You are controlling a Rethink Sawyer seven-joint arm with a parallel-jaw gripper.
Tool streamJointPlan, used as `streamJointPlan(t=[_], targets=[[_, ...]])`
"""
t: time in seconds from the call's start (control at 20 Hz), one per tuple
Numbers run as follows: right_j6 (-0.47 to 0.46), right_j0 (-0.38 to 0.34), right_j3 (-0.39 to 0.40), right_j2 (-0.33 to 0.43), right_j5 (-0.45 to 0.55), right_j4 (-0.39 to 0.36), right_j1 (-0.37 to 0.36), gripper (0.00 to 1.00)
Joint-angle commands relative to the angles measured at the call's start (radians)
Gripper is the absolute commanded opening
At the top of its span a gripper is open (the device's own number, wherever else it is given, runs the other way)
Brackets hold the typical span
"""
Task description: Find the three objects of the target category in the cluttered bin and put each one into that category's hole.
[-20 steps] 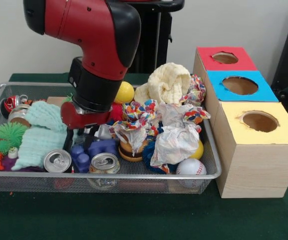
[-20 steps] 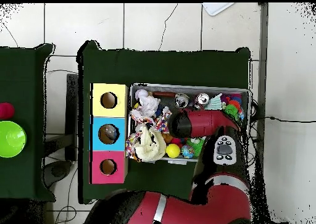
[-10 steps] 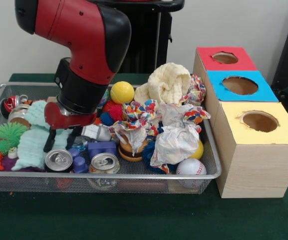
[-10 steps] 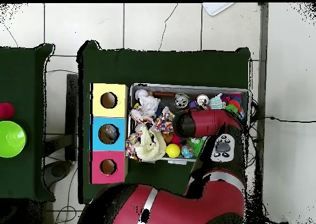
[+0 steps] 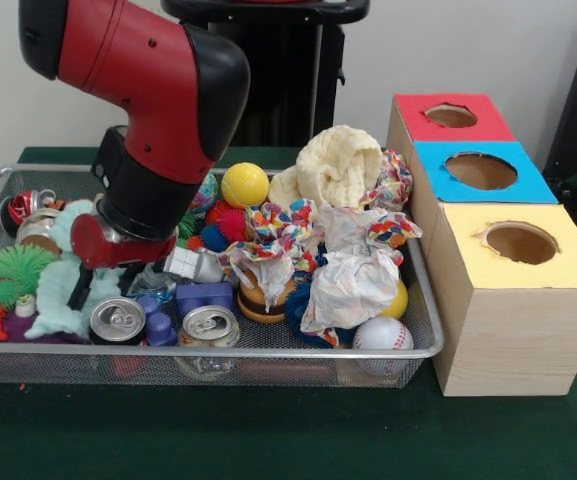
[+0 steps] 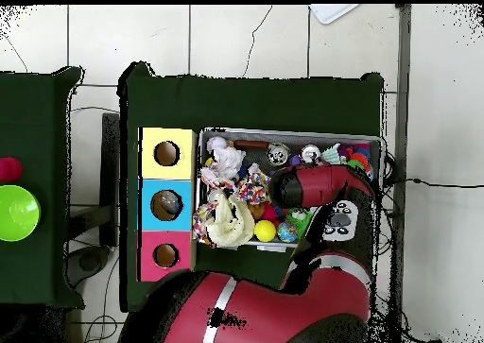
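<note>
The wire mesh bin point(image 5: 268, 352) is full of toys, cloths and cans; it also shows in the overhead view point(image 6: 284, 133). A crushed clear bottle point(image 5: 190, 265) lies near the bin's middle, beside a blue block point(image 5: 204, 296). Other bottles are hidden under the clutter. My gripper point(image 5: 103, 288) hangs low in the bin's left part, open and empty. Its fingers point(image 5: 76, 290) straddle a mint green cloth point(image 5: 63, 290). In the overhead view the red arm point(image 6: 307, 186) hides the gripper.
Three wooden boxes with holes stand right of the bin: red top point(image 5: 451, 115), blue top point(image 5: 481, 170), yellow top point(image 5: 520, 243). Silver cans point(image 5: 118, 320) point(image 5: 210, 325) lie at the bin's front. A cream cloth point(image 5: 338, 165), crumpled paper point(image 5: 353, 275) and balls fill the right half.
The gripper has moved toward the picture's left in the front view, from over the blue block to over the mint cloth. The clear bottle and blue block are now uncovered.
</note>
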Motion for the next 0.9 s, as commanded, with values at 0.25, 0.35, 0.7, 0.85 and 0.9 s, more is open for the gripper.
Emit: streamJointPlan(t=[0.25,0.35,0.7,0.85,0.9], targets=[[0.15,-0.083,-0.067,0.113,0.174,0.106,0.116,0.0],[0.13,-0.122,-0.042,0.168,0.191,0.138,0.097,0.0],[0.144,-0.14,0.046,0.212,0.456,0.295,0.001,0.0],[0.137,-0.137,0.065,0.224,0.574,0.344,-0.03,0.0],[0.137,-0.134,0.071,0.224,0.6,0.354,-0.039,0.0]])
